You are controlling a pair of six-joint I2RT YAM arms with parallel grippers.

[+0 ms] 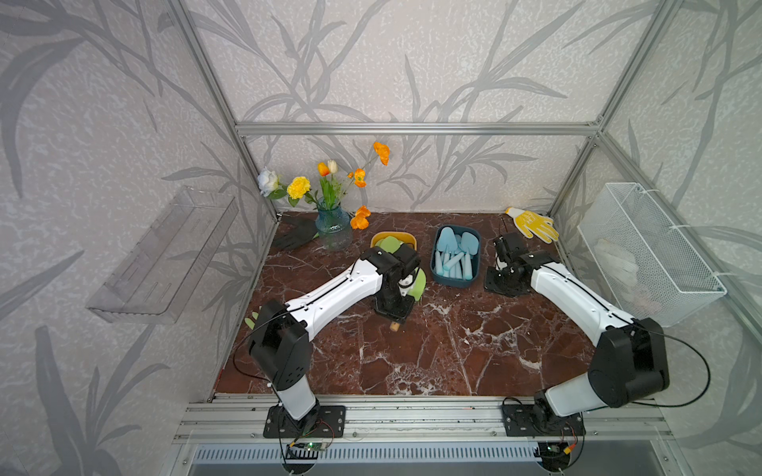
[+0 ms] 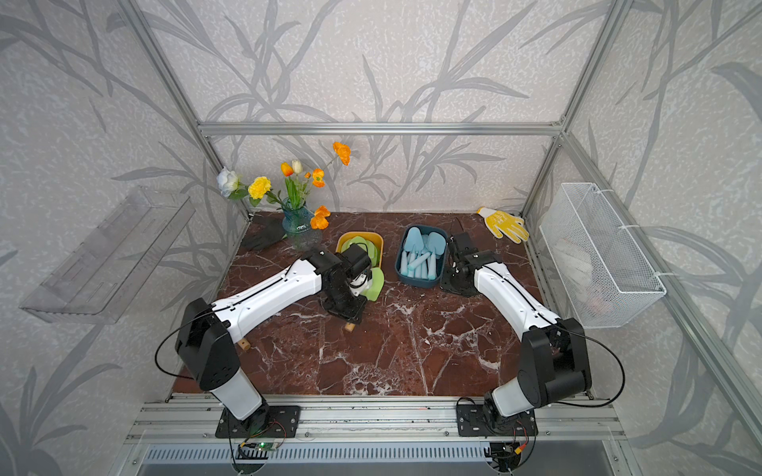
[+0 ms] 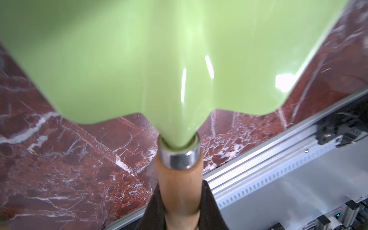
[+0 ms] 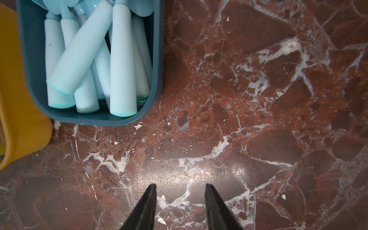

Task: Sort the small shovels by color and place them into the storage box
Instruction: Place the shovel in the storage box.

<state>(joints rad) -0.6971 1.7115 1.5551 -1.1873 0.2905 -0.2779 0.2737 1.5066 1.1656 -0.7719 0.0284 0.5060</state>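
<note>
1. Though the left wrist hides most of the green shovel from above, its blade and handle tip show at 6 o'clock of the half-covered yellow box; the left gripper clamps its wooden handle.
2. Blue shovels fill the blue box at 12.
3. Right gripper: jaws apart, empty, at 3 o'clock of it.
4. A fork peeks from behind the left elbow.

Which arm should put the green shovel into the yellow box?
Left. The left gripper is shut on the green shovel beside the yellow box; the right gripper hangs open, empty, by the blue box.
</note>
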